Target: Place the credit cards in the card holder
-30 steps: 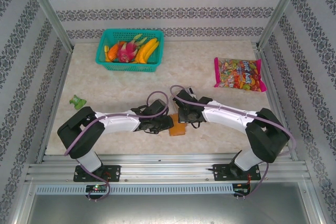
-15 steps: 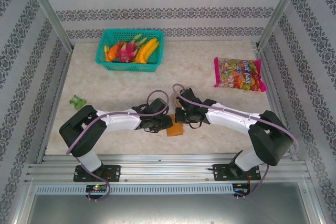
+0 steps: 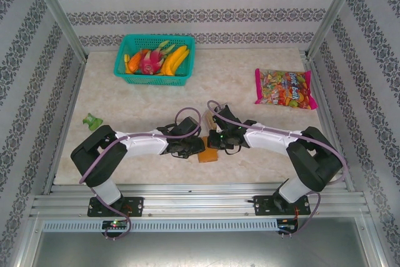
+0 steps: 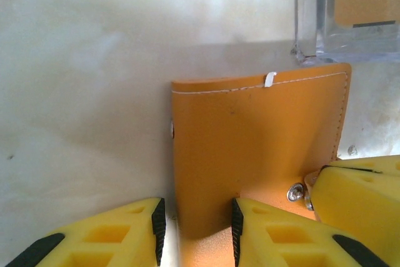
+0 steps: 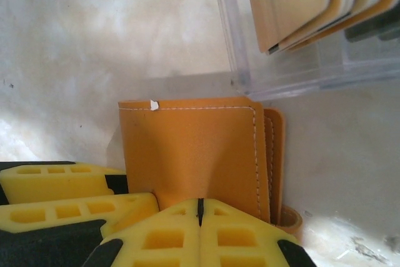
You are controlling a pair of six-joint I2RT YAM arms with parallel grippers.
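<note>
Inside the clear box [image 5: 232, 42], several credit cards [image 5: 294, 4]; card holder [image 5: 187, 154] just beside

A pale marbled table [image 3: 237, 73] sits boxed in by patterned wallpaper walls. At the far left corner is a teal basket [image 3: 153, 80] with fruit in it: a yellow banana [image 3: 175, 59] and a pink dragon fruit [image 3: 150, 62] among the rest. Far right lies a bright bag of sweets [image 3: 284, 88], flat on the table. A small green thing [image 3: 92, 120] sits alone by the left edge.

Both arms reach in towards the near middle. The left gripper [image 3: 195, 147] and the right gripper [image 3: 215, 140] come almost nose to nose over the card holder [image 3: 209, 155], an orange patch showing just on their near side. How the jaws stand is hidden from above.
</note>
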